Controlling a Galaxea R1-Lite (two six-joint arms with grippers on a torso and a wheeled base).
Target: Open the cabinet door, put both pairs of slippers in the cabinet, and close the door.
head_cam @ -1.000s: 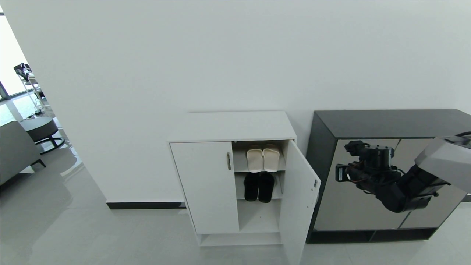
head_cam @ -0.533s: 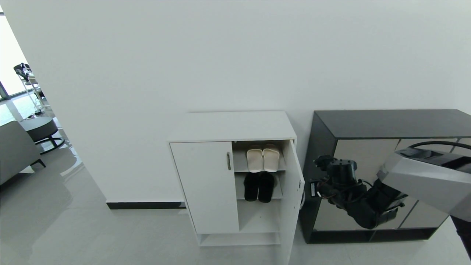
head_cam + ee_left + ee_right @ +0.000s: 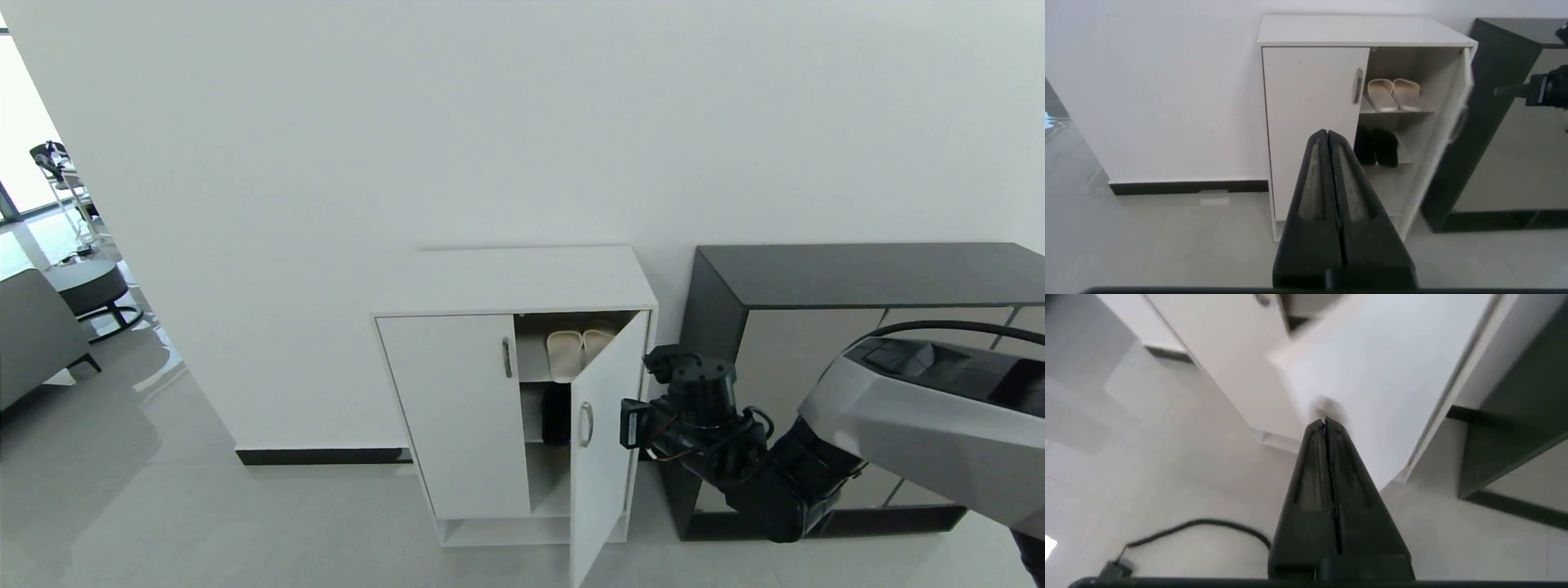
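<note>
The white cabinet [image 3: 522,282] stands on the floor against the wall. Its right door [image 3: 606,441] is half open and sticks out toward the robot. Its left door [image 3: 457,408] is flat and shut. Each door has a small metal handle [image 3: 585,424] near the gap in the middle.

Both pairs of slippers are inside. The cream slippers [image 3: 565,353] sit side by side on the top shelf. The black slippers [image 3: 1376,147] sit side by side on the shelf just under them. In the head view the half-open door hides part of each pair. The shelf below the black pair is bare.

The right claw [image 3: 1325,425] is closed, with its two fingers pressed flat together and nothing between them. Its tip points at the outer side of the right door, very near it. I cannot tell if it touches the door. In the head view the right arm comes in from the right, low, between the door and the dark cabinet [image 3: 857,273].

The left claw [image 3: 1328,135] is closed too, and it holds nothing. It is well apart from the white cabinet and points toward its front.

The dark cabinet stands just beside the white one, on the right, with shiny fronts. The wall [image 3: 408,122] behind both is plain white. The floor [image 3: 245,523] is pale and glossy. A black cable [image 3: 1200,527] lies on the floor near the robot. Far off on the left are a grey sofa [image 3: 24,335] and a round table [image 3: 86,286].
</note>
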